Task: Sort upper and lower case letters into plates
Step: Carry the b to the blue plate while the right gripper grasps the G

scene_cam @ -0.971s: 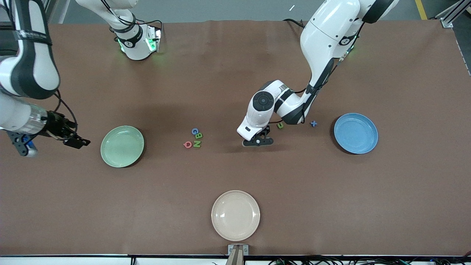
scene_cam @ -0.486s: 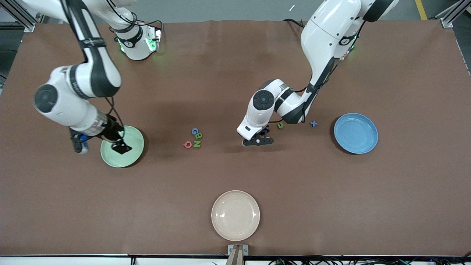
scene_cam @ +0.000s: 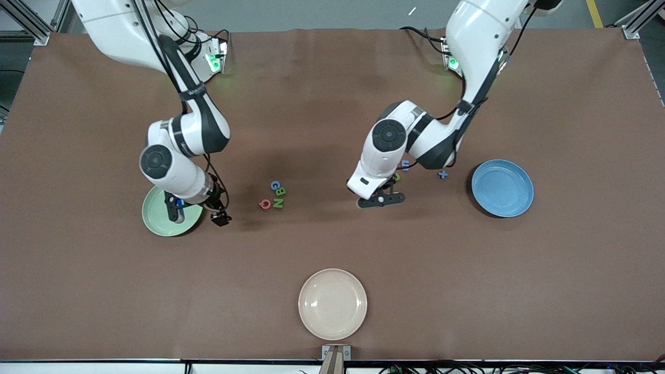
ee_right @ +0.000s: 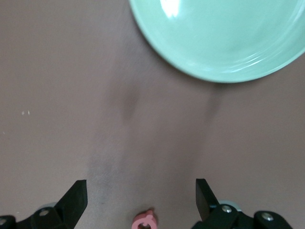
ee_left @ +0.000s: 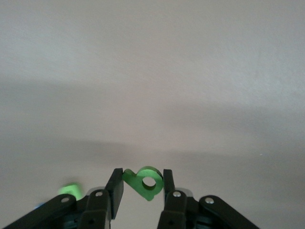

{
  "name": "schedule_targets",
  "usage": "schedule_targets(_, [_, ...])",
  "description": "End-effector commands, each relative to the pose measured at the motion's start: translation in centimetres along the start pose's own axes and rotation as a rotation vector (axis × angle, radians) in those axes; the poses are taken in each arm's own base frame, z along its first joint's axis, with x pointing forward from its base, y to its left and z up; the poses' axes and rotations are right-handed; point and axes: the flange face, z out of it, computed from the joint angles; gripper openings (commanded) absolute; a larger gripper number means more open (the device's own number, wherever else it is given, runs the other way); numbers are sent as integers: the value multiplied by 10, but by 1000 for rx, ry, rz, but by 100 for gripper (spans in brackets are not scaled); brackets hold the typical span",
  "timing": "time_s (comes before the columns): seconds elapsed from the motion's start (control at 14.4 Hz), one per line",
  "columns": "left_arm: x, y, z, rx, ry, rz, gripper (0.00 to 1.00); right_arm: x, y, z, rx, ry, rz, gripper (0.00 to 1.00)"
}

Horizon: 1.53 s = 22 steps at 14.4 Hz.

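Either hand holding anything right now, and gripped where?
Left hand pinches a green foam letter by its opposite edges. Right hand is open and holds nothing.

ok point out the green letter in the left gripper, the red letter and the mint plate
green letter (ee_left: pixel 144 182), left wrist view, its flat face beside the hole
red letter (scene_cam: pixel 265 204), front view, its ring
mint plate (ee_right: pixel 224 38), right wrist view, bare inner floor
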Motion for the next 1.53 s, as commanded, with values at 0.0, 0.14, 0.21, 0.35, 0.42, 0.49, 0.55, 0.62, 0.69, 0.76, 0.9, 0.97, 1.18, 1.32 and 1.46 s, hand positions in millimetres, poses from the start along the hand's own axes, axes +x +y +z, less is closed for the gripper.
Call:
schedule_targets(0.0, [4, -39, -30, 40, -48, 35, 8, -22, -19, 27, -33, 50, -54, 100])
schedule_targets(0.14, [16, -78, -42, 50, -46, 43, 8, -32, -24, 44, -51, 79, -101, 100])
schedule_targets(0.21, [20, -99, -48, 54, -45, 48, 8, -34, -26, 49, -53, 78, -104, 100])
schedule_targets(0.35, [18, -143, -49, 80, -63, 70, 8, -40, -26, 52, -55, 73, -91, 99])
schedule_targets(0.42, [17, -164, -49, 91, -71, 87, 8, -43, -27, 52, -52, 72, -72, 99])
schedule_targets(0.49, [16, -186, -47, 99, -85, 98, 8, -46, -27, 52, -45, 72, -61, 98])
schedule_targets(0.55, [17, -208, -48, 104, -92, 103, 8, -53, -27, 53, -43, 70, -56, 97])
schedule_targets(0.62, [17, -224, -44, 108, -105, 118, 8, -62, -26, 53, -43, 71, -56, 96])
schedule_targets(0.69, [19, -243, -38, 111, -123, 128, 8, -67, -25, 55, -46, 70, -57, 95])
schedule_targets(0.76, [19, -262, -33, 113, -139, 134, 8, -73, -23, 57, -50, 70, -65, 94])
schedule_targets(0.9, [17, -291, -24, 112, -151, 161, 8, -80, -22, 57, -44, 52, -47, 92])
schedule_targets(0.97, [17, -306, -18, 106, -154, 170, 8, -87, -22, 57, -41, 43, -48, 92])
schedule_targets(1.18, [17, -341, -1, 86, -140, 206, 8, -100, -20, 59, -43, 40, -61, 88])
schedule_targets(1.32, [19, -360, 7, 91, -132, 222, 8, -100, -18, 61, -48, 41, -62, 87])
schedule_targets(1.46, [21, -374, 18, 100, -130, 229, 7, -99, -15, 65, -53, 42, -63, 86])
